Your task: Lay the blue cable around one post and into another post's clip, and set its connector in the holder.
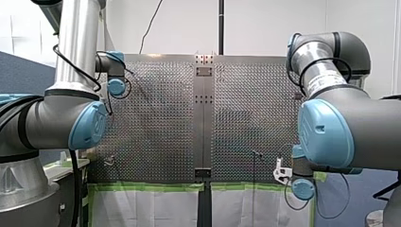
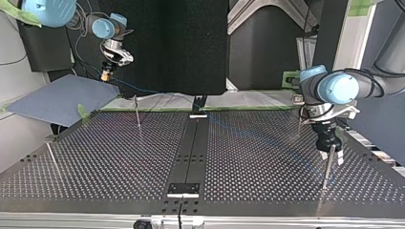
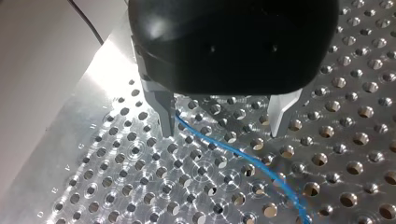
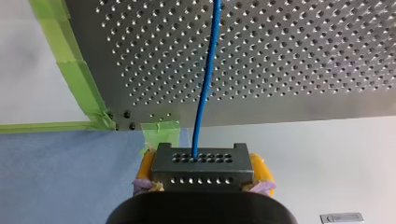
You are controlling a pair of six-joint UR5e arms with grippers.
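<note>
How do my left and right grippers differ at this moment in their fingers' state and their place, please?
My left gripper has bare metal fingers open, the blue cable passing loose beside one; my right gripper has yellow pads shut on the dark connector. The left gripper hangs over the perforated table; the right gripper sits past the table's edge. Both meet the same cable.

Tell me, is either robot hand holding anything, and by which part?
My right hand holds the blue cable by its dark connector at the end. My left hand is open and holds nothing; the cable only runs beneath it.
</note>
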